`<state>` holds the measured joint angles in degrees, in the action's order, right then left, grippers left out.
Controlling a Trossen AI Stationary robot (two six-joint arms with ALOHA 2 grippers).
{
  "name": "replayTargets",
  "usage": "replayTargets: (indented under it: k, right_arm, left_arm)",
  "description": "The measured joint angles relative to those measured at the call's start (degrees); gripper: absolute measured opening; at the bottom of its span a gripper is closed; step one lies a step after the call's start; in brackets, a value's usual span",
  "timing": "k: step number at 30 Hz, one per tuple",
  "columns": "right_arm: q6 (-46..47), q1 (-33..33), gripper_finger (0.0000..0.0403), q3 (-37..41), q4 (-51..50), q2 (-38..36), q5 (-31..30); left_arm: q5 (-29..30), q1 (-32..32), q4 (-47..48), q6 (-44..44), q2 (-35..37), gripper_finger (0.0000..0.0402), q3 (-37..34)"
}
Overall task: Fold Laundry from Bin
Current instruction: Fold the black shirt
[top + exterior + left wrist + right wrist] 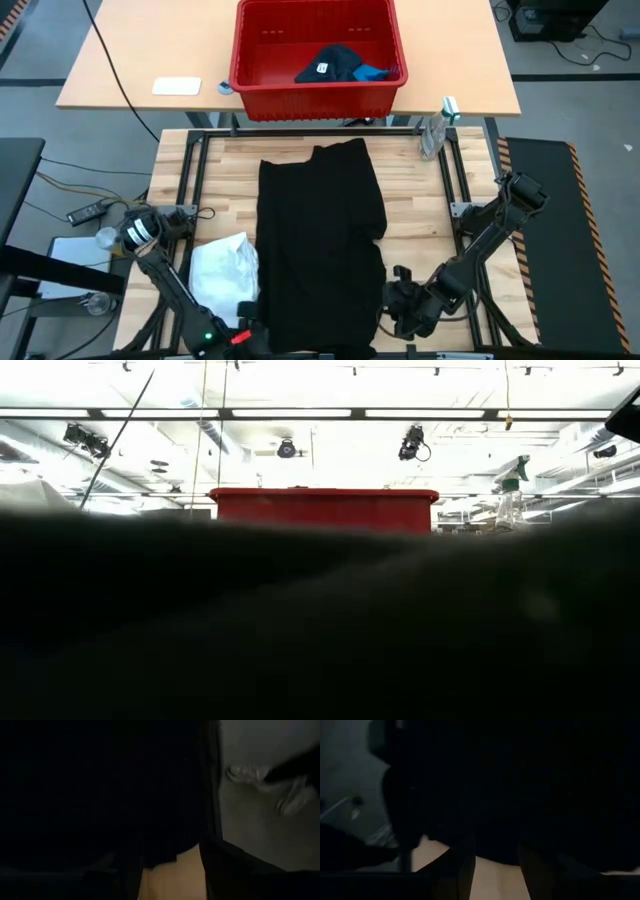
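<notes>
the black garment (320,240) lies spread long on the table, both my grippers at its near hem. left gripper (250,335) and right gripper (395,300): i can't tell open or closed. it's limp cloth, so i'd pinch the near corners.

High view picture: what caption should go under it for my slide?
Black garment spread flat on the wooden table, both grippers at its near edge, white garment beside it, red bin behind.
</notes>
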<state>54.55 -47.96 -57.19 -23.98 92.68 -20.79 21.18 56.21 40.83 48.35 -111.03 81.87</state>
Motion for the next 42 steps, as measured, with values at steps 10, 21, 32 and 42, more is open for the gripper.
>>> replayTargets:
  k: [10,21,32,42]
  right_arm:
    - [11.1,0.0,0.0146,0.0,-0.1,0.0,1.1]
    - [14.7,0.0,0.0146,0.0,0.7,0.0,-3.0]
    - [14.7,0.5,0.0146,0.0,1.7,0.0,-3.3]
    - [15.9,0.5,0.0146,0.0,2.6,0.0,-3.7]
  left_arm:
    - [-3.0,-0.5,8.3,-11.8,-2.0,0.0185,1.7]
    - [-7.9,2.5,-0.8,18.1,-3.2,0.0183,-0.8]
    - [-1.0,-2.2,-2.3,14.0,-5.5,0.0159,-0.8]
    - [2.5,-5.8,6.1,22.9,-4.9,0.0142,-0.8]
